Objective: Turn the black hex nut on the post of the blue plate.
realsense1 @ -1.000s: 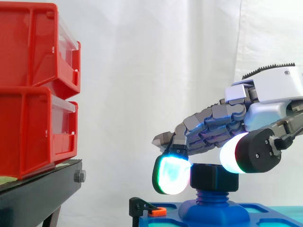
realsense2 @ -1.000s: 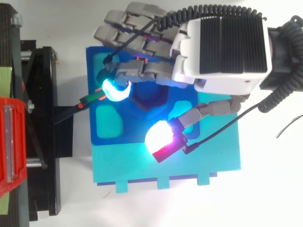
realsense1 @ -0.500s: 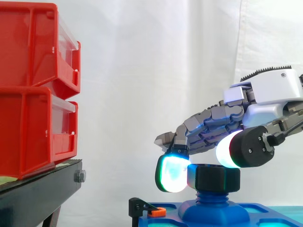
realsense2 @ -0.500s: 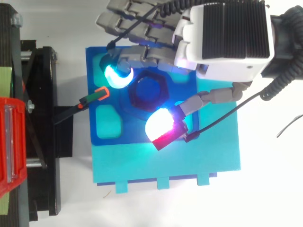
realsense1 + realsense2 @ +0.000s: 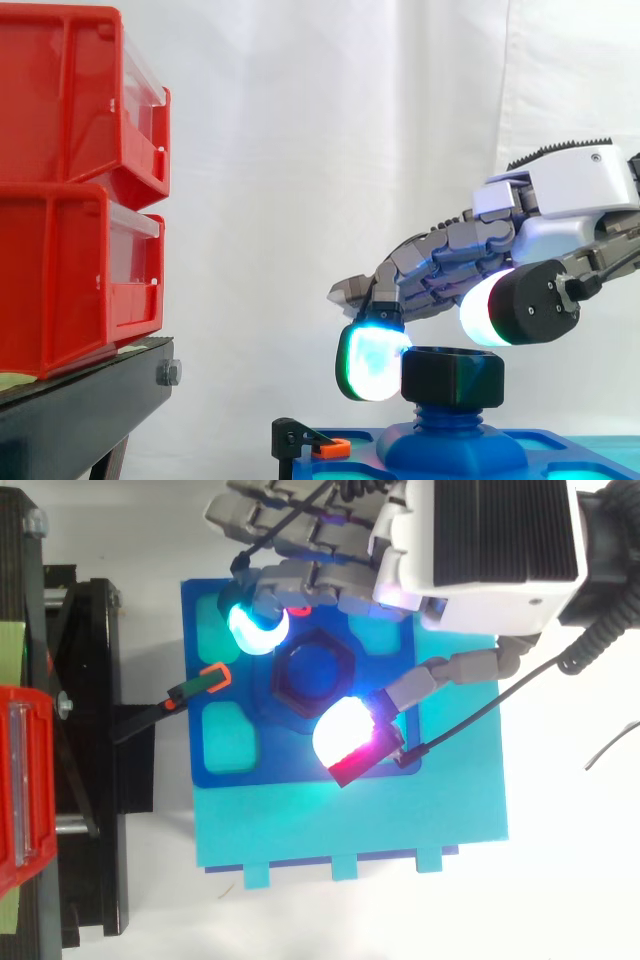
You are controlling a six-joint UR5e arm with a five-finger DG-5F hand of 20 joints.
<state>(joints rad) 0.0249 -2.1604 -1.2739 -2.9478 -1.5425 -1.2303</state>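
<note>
The black hex nut (image 5: 315, 670) sits on the blue threaded post (image 5: 445, 412) of the blue plate (image 5: 230, 775). My hand (image 5: 490, 540) reaches in from the right and arches over it, fingers curled. A cyan-glowing fingertip (image 5: 368, 360) lies against the nut's (image 5: 452, 376) left flank, at its far-left corner in the top view. The thumb's white pad (image 5: 345, 732) hovers by the nut's near-right edge, just above its top rim in the side view. The nut's centre hole and the blue post top show between the two pads.
Two stacked red bins (image 5: 70, 180) stand on a black stand (image 5: 80, 410) to the left. A black clamp with an orange tip (image 5: 200, 685) reaches from the stand to the plate's left edge. The plate rests on a cyan base (image 5: 350, 820).
The hand has swung toward the far side of the plate: the cyan fingertip moved round the nut's left side to its far corner, the thumb pad closed in, and the nut came into view from under the fingers.
</note>
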